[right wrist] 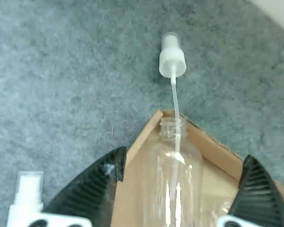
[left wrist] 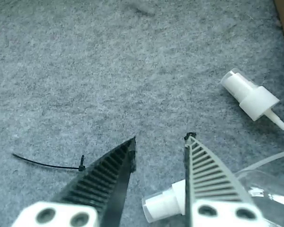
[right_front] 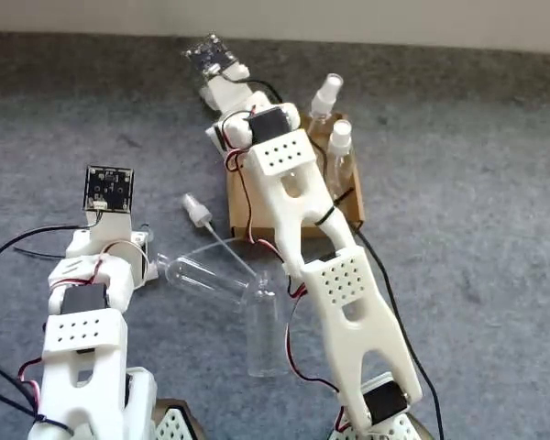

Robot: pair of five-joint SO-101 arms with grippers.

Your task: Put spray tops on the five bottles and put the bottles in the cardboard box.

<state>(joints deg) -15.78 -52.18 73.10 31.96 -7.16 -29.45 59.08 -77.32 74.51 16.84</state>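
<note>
Grey carpet (right_front: 477, 275) is spread across the whole table. A cardboard box (right_front: 348, 209) is set near its middle, and two capped bottles (right_front: 339, 151) are stood upright along one side of the box.

The right gripper (right wrist: 185, 155) is held over the box with its jaws spread wide. An open bottle (right wrist: 173, 189) is laid inside the box, straight between the jaws and touched by neither, with its neck pointed at a corner of the box. A loose spray top (right wrist: 172, 56) is seen on the carpet just beyond that corner, and its thin tube is run back to the open neck.

The left gripper (left wrist: 161, 138) is held low over bare carpet, jaws apart, with nothing clamped. A white top (left wrist: 163, 205) is seen low between the jaws, close against one finger. The clear body of a lying bottle (left wrist: 267, 187) is seen just behind that finger. A second spray top (left wrist: 250, 97) is left on the carpet outside the jaws, past the same finger. A second lying bottle (right_front: 264, 325) is laid between the arms. A black cable tie (left wrist: 47, 164) is left on the carpet.
</note>
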